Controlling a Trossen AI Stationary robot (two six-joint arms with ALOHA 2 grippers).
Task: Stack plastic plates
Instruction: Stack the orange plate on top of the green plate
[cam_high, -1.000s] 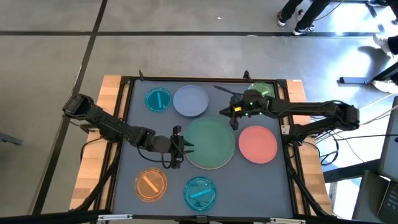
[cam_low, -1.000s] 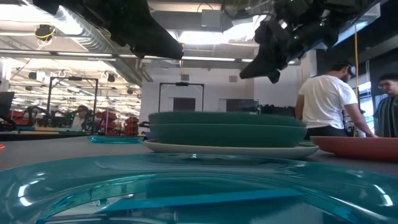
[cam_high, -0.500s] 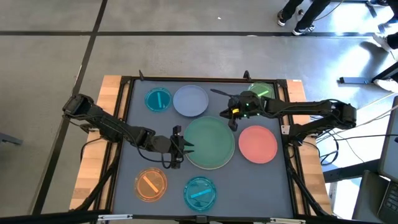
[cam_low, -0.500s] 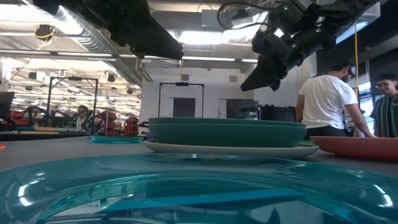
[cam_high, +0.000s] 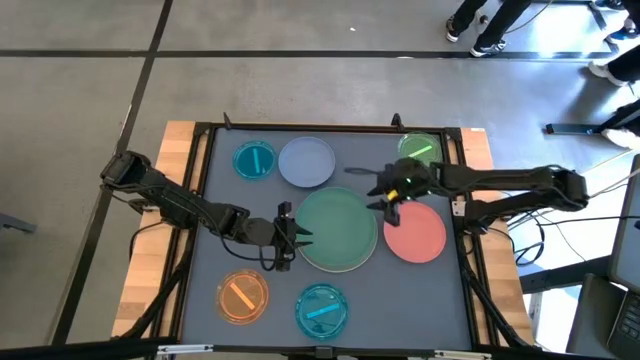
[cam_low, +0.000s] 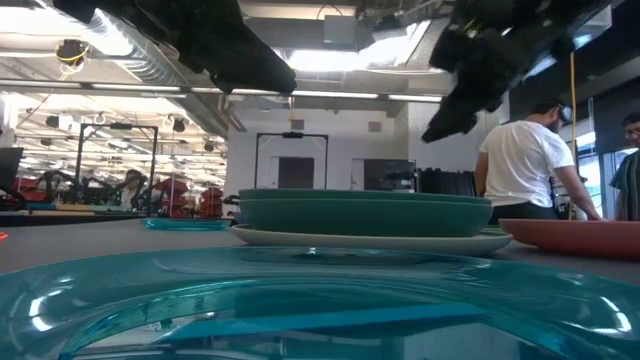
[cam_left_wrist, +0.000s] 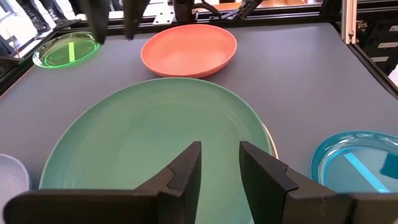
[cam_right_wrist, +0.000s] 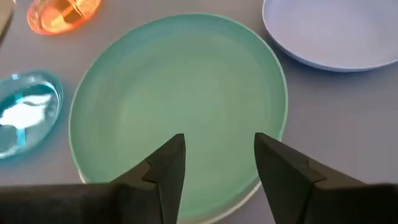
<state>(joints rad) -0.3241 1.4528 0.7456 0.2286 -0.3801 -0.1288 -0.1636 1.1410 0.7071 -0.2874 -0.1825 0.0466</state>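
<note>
- Near me, the small teal plate (cam_high: 322, 309) and the small orange plate (cam_high: 243, 296) lie single, not stacked.
- In the middle, I see the large green plate (cam_high: 338, 229) on the cream plate (cam_low: 370, 239): I judge the stack only begun.
- My left gripper (cam_high: 290, 238), fingers apart, is at its left edge; the right gripper (cam_high: 388, 200), fingers apart, hangs between it and the pink plate (cam_high: 415, 233).
- Far: blue plate (cam_high: 254, 160), lavender plate (cam_high: 306, 161), small green plate (cam_high: 421, 150), all empty.
</note>
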